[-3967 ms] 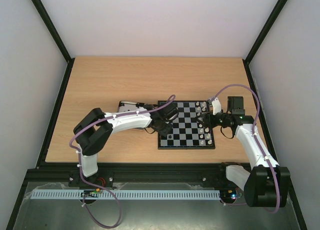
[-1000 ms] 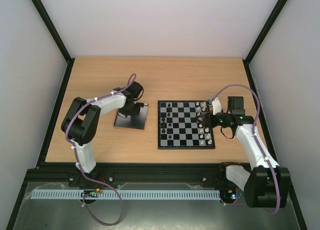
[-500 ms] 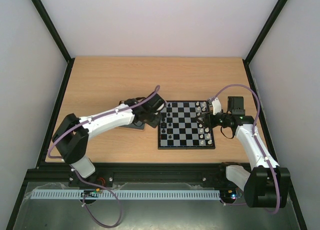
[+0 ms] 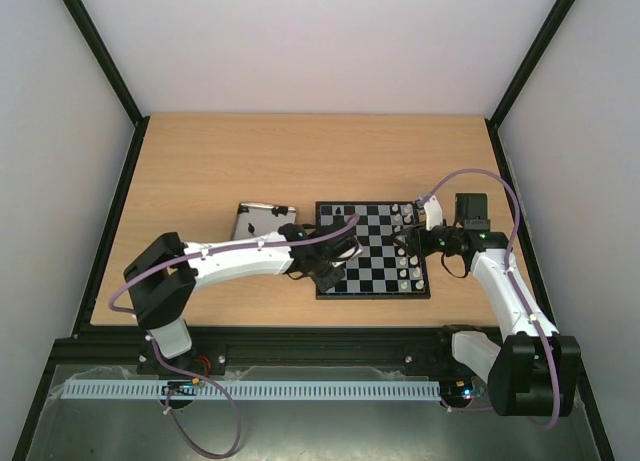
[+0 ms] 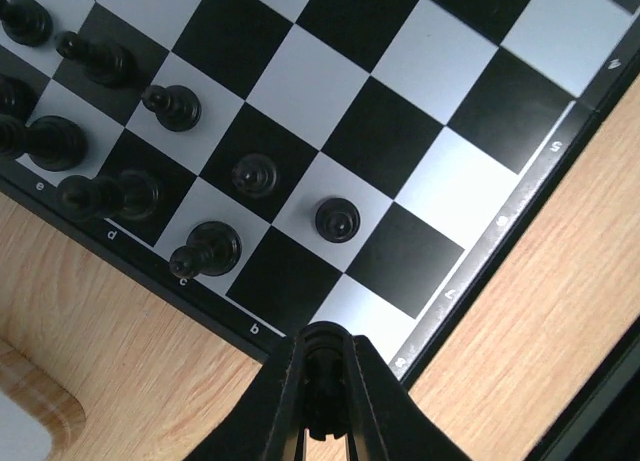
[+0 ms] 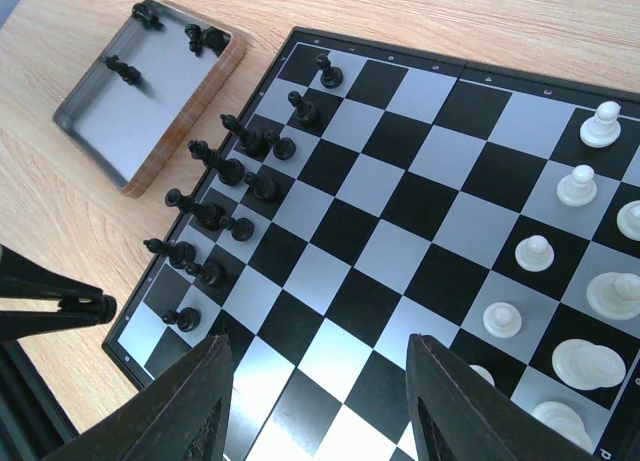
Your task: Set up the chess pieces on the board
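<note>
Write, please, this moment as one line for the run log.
left gripper: shut, above chessboard corner, hold unclear | right gripper: open, above chessboard | black chess pieces: many placed | tray: a few inside

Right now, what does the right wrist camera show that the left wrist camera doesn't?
Only the right wrist view: the spare pieces in the tray, the white pieces on the board, and the open right gripper. Both: the board, letters on the border, the black pieces lined up on it, and the shut left gripper.
</note>
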